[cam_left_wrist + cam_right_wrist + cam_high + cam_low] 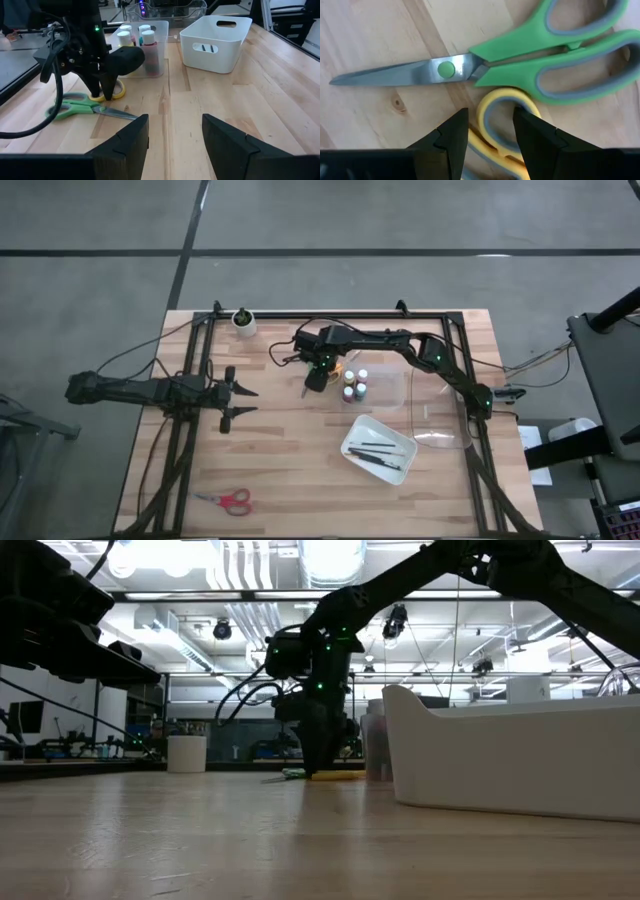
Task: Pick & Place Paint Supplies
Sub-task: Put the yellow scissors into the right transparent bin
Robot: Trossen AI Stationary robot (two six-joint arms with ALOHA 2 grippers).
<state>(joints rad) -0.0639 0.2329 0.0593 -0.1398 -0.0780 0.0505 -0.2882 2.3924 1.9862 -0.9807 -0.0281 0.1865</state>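
Currently, the green-handled scissors with steel blades (520, 55) are lying flat on the wooden worktop (300, 450) toward its far edge, near the middle, with the yellow-handled scissors (500, 120) touching them on one side. The right gripper (490, 131) is lowered over the yellow handle loop, its fingers parted with one outside the loop and the other at its opening; whether the loop is already squeezed cannot be told. Just beside it, small paint bottles with pale caps (142, 42) are standing in a clear plastic box (162, 50). Thin dark brushes (378, 452) are seen inside the white rectangular tray (352, 434), toward the right edge. Red-handled scissors (232, 500) are placed near the near-left corner. A small white round cup (243, 324) is placed at the far edge. The left gripper (240, 401) is held near the left edge, open and empty.
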